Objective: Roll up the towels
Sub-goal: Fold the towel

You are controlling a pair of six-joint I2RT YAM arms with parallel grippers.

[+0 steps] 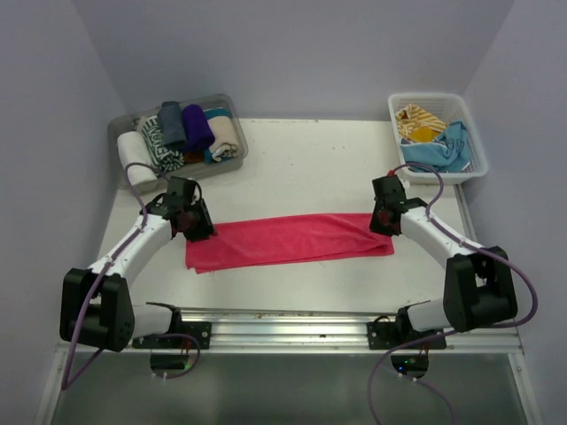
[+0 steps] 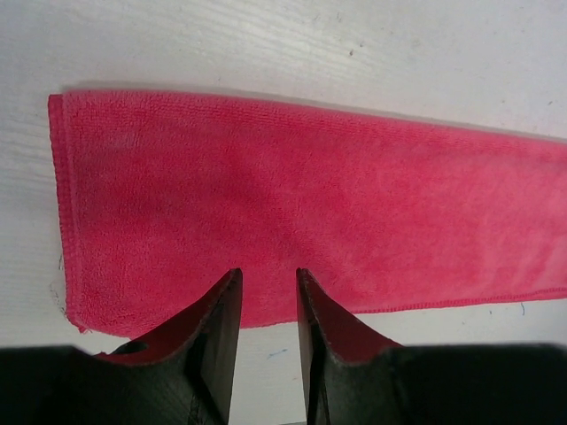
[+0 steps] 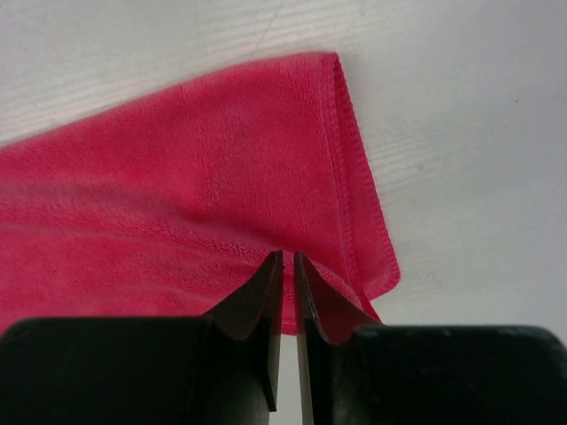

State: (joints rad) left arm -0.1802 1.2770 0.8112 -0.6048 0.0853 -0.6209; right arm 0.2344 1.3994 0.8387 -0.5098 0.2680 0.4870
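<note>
- A hot pink towel (image 1: 292, 239) lies flat on the bench (image 1: 310, 168), folded into a long strip that runs from one arm across to the other.
- The left gripper (image 2: 268, 274) sits low over the towel's left end, at the long edge near its corner. Its jaws stand apart with a plain gap, and nothing is caught between them.
- The right gripper (image 3: 288, 257) is down at the towel's right end, its tips right on the hemmed edge near the corner. Its jaws are almost together, with only a thin slit left. I cannot tell whether they pinch the cloth or just rest over it.
- At the back left of the bench a clear tray (image 1: 113, 133) holds rolled towels (image 1: 182, 133) side by side: white, patterned, grey, purple and tan among them.
- At the back right a white lattice basket (image 1: 425, 97) holds loose towels (image 1: 434, 137), one yellow with white stripes and one light blue.
</note>
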